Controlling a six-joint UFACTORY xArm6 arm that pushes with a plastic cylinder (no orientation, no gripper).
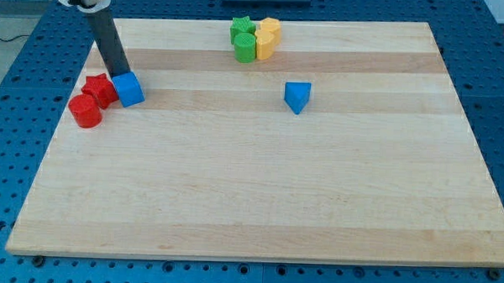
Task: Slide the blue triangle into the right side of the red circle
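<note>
My tip (118, 75) touches blue cube (129, 89) (wooden board (259, 192)).

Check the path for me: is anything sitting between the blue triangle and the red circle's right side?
Yes. The blue cube sits in that line, beside the red star-like block and up-right of the red circle. My tip is at the cube's top-left edge. The board is bare between the blue triangle and the cube.

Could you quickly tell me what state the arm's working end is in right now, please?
No gripper: my tip holds nothing, sitting at the blue cube, far left of the blue triangle.
</note>
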